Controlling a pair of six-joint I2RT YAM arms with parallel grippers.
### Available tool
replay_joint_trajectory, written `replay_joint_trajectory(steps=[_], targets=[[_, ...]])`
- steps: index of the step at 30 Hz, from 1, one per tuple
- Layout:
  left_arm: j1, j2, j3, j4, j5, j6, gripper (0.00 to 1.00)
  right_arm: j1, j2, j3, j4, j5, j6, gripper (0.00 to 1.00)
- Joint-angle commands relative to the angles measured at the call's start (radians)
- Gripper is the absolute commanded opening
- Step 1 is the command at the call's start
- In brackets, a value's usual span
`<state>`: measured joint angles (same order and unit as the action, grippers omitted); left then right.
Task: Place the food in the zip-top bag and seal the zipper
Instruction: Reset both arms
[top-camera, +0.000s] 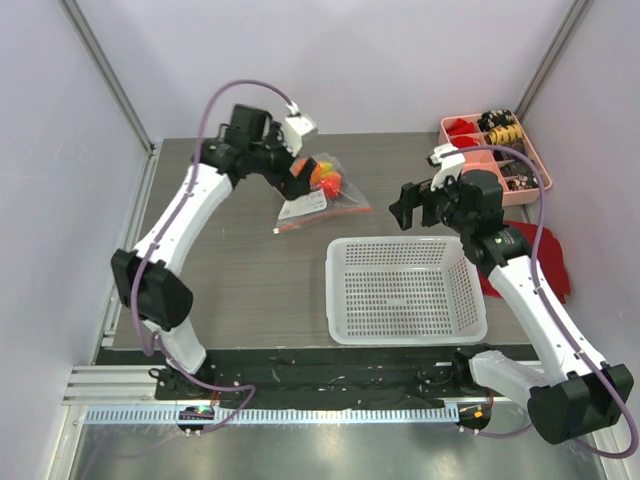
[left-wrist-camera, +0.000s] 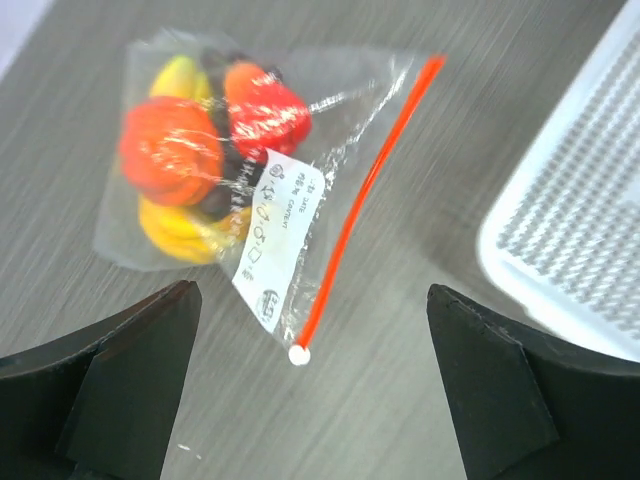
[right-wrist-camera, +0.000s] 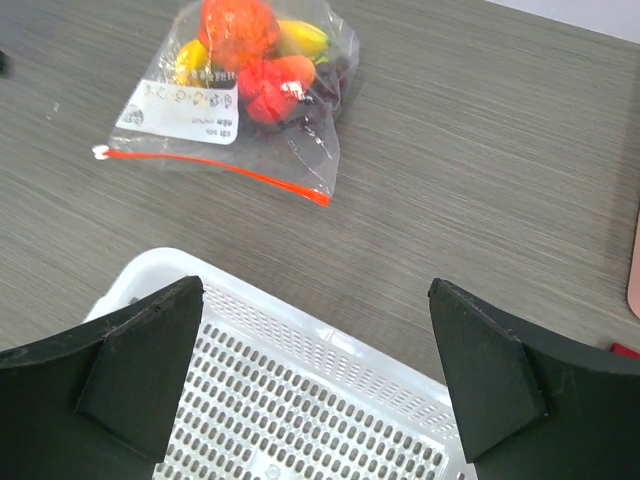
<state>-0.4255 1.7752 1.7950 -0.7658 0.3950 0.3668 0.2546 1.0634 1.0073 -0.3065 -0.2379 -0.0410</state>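
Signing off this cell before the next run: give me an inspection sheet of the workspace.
Surface: grey wood-grain table, no spills seen.
Job's things: clear zip-top bag lies flat, toy fruit inside; orange-red zipper strip straight, seal unconfirmed.
Clutter: empty white perforated basket, pink compartment tray of cloth items, red cloth.
End effectors: left end effector open above bag; right end effector open by basket.
Cables: purple cables along both arms.
Surroundings: pale enclosure walls.

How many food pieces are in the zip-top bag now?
4, all bunched inside the zip-top bag: orange pumpkin, red-orange fruit beside it, yellow banana bunch behind, dark grape cluster half hidden between them. Others could be covered.
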Motion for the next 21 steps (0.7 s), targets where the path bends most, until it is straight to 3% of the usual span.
replay_joint_trajectory(steps=[1,5,7,11,16,21], targets=[[0.129,-0.085,0.104,-0.159,0.157,-0.188,1.00,-0.011,-0.071,0.074,-0.061,-0.005,0.070,1.00],[0.321,-0.112,0.132,-0.251,0.192,-0.322,1.00,-0.018,-0.121,0.050,-0.106,0.040,0.160,1.00],[0.353,-0.158,0.104,-0.308,0.177,-0.318,1.00,-0.024,-0.158,-0.002,-0.109,0.042,0.219,1.00],[0.386,-0.307,-0.159,-0.287,0.105,-0.299,1.00,-0.038,-0.264,-0.075,-0.123,0.072,0.262,1.00],[0.386,-0.534,-0.529,-0.146,0.102,-0.350,1.00,-0.051,-0.341,-0.140,-0.152,0.080,0.285,1.00],[0.383,-0.615,-0.651,-0.122,0.039,-0.347,1.00,-0.084,-0.396,-0.171,-0.164,0.049,0.303,1.00]])
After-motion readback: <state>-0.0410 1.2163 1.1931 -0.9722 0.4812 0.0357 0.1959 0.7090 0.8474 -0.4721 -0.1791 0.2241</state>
